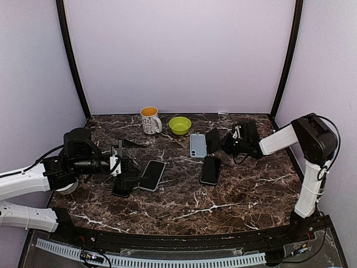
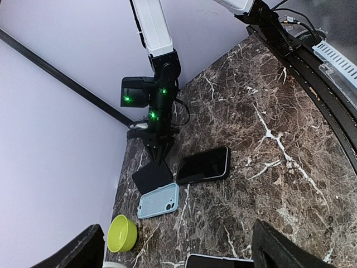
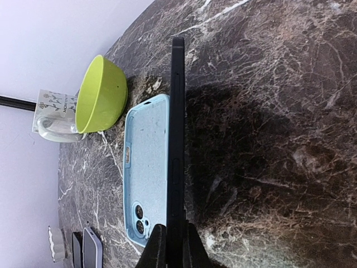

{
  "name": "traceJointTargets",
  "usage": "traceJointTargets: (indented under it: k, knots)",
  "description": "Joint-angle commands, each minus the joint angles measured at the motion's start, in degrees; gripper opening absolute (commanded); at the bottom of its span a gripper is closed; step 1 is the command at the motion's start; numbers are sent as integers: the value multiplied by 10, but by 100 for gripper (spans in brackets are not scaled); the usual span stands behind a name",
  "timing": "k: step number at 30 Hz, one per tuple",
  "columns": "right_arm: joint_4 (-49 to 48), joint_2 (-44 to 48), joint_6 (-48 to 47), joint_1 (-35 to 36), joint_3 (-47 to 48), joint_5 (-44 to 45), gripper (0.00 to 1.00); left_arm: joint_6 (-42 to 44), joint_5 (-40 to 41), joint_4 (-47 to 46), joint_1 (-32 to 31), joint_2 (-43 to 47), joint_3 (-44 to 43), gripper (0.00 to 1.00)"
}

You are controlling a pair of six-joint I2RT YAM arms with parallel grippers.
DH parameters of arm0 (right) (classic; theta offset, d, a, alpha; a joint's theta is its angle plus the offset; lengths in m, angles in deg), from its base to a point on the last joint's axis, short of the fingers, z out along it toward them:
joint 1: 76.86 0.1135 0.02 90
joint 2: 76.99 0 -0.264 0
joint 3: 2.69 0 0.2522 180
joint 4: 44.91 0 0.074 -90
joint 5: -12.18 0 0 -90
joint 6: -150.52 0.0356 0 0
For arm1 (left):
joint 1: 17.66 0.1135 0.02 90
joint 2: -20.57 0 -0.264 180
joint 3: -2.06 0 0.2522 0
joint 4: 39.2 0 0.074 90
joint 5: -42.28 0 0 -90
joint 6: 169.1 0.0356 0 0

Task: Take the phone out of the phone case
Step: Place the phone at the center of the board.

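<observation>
Right fingers (image 3: pixel 158 251) are pinched on the end of a thin black slab (image 3: pixel 177 139), phone or case not discernible, raised on edge beside the light-blue phone case (image 3: pixel 148 167) laid open side up on the bench (image 3: pixel 279 111); left fingers (image 2: pixel 281 248) are held spread.

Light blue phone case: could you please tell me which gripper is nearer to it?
Right. The right gripper, shut on a black slab, is right beside the light blue phone case; the left gripper, open, is far off across the table.
</observation>
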Motion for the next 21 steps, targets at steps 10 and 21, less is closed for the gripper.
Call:
traceJointTargets:
  k: [10,21]
  knots:
    - [-2,-23,-20,0,9,-50,33,7,6,-7,2,-2,8,94]
    - [132,10,-103,1,41,40,63,5,2,-6,1,-2,7,94]
